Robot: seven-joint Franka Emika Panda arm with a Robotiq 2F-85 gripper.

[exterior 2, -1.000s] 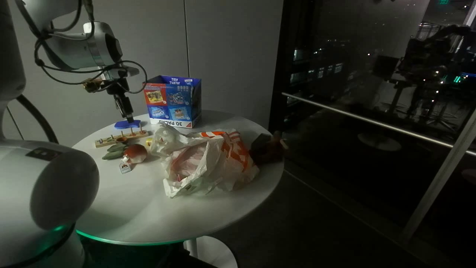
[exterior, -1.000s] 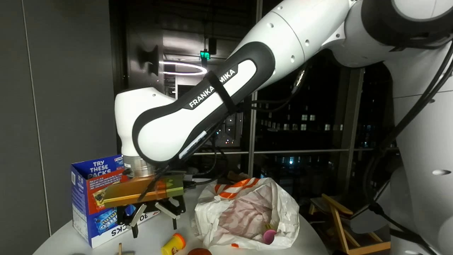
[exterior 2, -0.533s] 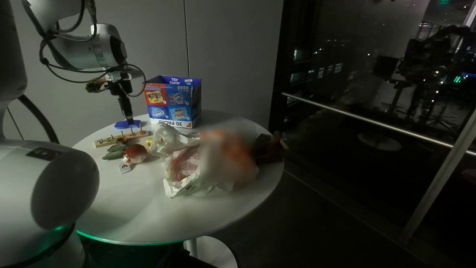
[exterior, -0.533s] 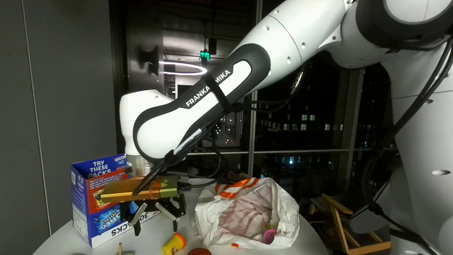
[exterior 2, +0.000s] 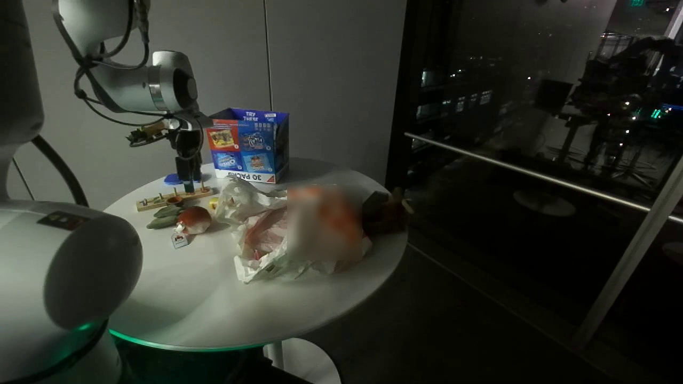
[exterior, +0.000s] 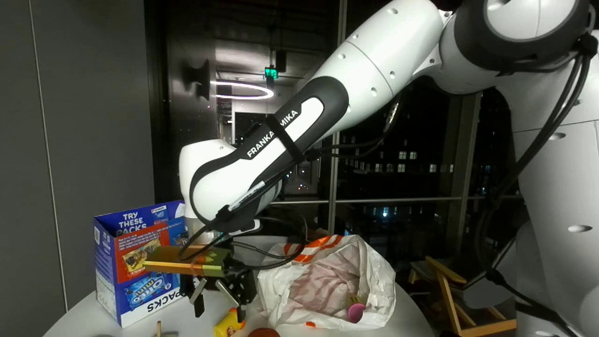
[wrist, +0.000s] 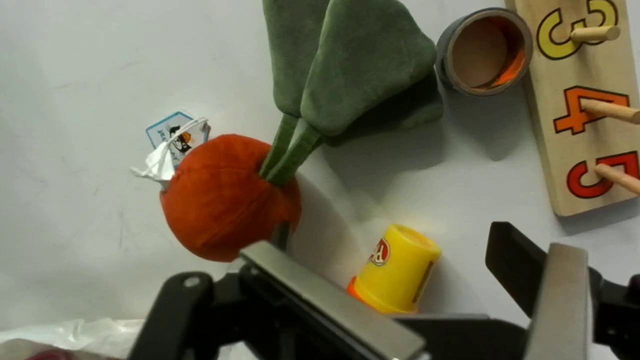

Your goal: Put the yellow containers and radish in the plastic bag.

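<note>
The fingers (wrist: 515,267) stood wide apart and bare near the Play-Doh tub (wrist: 400,270) — only the wrist view showed numerals (wrist: 576,115) on the pegboard (wrist: 585,143).

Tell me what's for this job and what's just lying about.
For the job: yellow container; radish; plastic bag; pink-ended item inside it, likely another container.
Lying about: blue carton; numbered peg board; grey roll; flat blue piece; dark object, unclear.

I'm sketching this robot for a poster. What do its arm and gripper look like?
The arm is white and rounded, with black trim, black cables and a strap across white FRANKA lettering. The gripper has black fingers and silver bars below a gold-orange block.
</note>
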